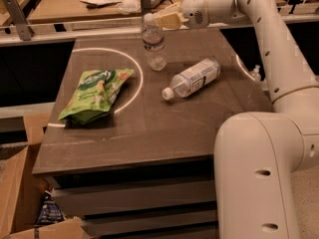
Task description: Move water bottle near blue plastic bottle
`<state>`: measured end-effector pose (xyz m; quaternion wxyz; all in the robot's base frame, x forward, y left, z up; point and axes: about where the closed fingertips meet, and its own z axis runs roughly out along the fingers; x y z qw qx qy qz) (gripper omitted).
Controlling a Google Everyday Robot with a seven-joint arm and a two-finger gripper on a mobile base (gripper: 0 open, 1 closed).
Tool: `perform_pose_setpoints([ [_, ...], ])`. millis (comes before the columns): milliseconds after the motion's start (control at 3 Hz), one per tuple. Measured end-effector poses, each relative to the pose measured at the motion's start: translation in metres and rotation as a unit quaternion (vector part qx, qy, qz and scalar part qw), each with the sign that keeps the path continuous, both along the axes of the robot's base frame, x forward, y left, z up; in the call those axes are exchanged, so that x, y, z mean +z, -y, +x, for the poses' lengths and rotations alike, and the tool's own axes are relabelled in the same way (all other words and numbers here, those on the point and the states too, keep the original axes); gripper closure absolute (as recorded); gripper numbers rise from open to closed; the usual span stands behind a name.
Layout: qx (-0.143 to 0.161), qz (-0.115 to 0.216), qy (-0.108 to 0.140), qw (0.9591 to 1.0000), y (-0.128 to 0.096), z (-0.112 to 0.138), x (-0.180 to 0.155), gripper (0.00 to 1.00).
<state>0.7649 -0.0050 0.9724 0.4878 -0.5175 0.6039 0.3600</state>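
Note:
The water bottle (153,43) leans to the front-left at the back middle of the dark table (149,128); it is clear and ribbed, with a white cap and a dark band. The blue plastic bottle (194,77) lies on its side to the right and nearer, cap pointing front-left, a short gap from the water bottle. My gripper (161,18) reaches in from the right at the height of the water bottle's neck. It is open, with its cream fingers (170,21) just right of the cap, and holds nothing.
A green snack bag (96,91) lies on the left part of the table, over a white painted circle line. My arm (269,39) arcs over the table's right side. A cardboard box (20,193) sits on the floor at the left. A cluttered bench (75,4) stands behind.

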Motion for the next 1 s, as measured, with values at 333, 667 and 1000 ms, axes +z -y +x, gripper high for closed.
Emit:
perform_pose_setpoints([
  [333, 0.028, -0.01, -0.034, 0.999, 0.01, -0.033, -0.004, 1.0],
  [667, 0.018, -0.016, -0.055, 0.9982, 0.027, -0.061, -0.002, 1.0],
  [1000, -0.04, -0.018, -0.04, 0.9982, 0.048, -0.083, 0.022, 1.0],
])
